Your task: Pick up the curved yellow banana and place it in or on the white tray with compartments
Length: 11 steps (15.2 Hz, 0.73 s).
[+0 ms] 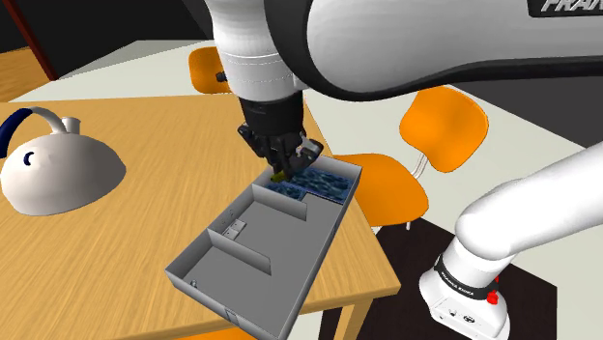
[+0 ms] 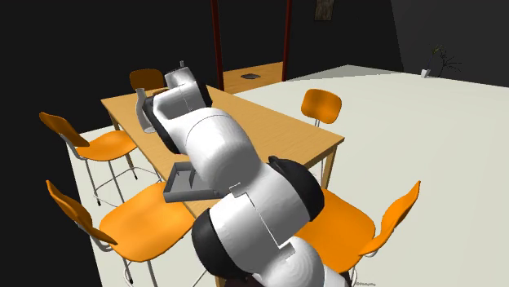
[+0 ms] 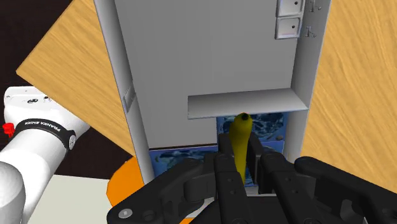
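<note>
Wooden table (image 1: 116, 241) is laid beneath everything. The yellow banana (image 3: 240, 141) is clamped between the jaws and held over the blue-patterned end compartment (image 1: 327, 182) of the grey-white tray (image 1: 290, 237). If it is released tilted, it may be caught on the divider wall (image 3: 242, 105) or tipped over the rim, which lies near the table's edge. Open room is offered by the wider compartments beyond.

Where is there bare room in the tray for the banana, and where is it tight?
The tray's grey compartments lie bare, and so does the table between tray and kettle. It is crowded at the blue-floored end compartment, where the gripper holds the banana just above the floor.
</note>
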{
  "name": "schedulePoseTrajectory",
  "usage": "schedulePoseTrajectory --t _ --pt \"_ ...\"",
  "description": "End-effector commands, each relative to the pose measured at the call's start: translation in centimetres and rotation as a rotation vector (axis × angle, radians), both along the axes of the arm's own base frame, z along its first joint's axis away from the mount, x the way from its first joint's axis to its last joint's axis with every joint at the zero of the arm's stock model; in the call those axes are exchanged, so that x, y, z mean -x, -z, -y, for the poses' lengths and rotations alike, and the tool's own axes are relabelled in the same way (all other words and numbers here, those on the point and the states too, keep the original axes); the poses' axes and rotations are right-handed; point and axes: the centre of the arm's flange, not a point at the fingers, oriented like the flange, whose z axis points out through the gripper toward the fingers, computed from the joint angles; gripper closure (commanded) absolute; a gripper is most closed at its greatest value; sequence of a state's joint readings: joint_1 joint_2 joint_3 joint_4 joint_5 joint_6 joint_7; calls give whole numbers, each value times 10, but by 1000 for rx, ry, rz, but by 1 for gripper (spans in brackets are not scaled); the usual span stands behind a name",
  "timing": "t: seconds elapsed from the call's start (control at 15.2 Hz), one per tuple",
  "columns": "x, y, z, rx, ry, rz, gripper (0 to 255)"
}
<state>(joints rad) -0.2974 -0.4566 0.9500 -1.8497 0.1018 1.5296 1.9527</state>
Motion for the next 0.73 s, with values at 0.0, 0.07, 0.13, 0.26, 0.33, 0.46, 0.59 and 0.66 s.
schedulePoseTrajectory --t 0.0,0.07,0.13,0.26,0.33,0.46,0.59,0.66 --pt "4 7 3 -4 1 0 255" --pt "4 12 3 -4 1 0 255" --pt "4 18 3 -4 1 0 255" --pt "4 28 3 -4 1 0 255" --pt "4 34 3 -4 1 0 255" --pt "4 44 3 -4 1 0 255" --pt "4 55 3 -4 1 0 255" --pt "4 62 3 -4 1 0 255"
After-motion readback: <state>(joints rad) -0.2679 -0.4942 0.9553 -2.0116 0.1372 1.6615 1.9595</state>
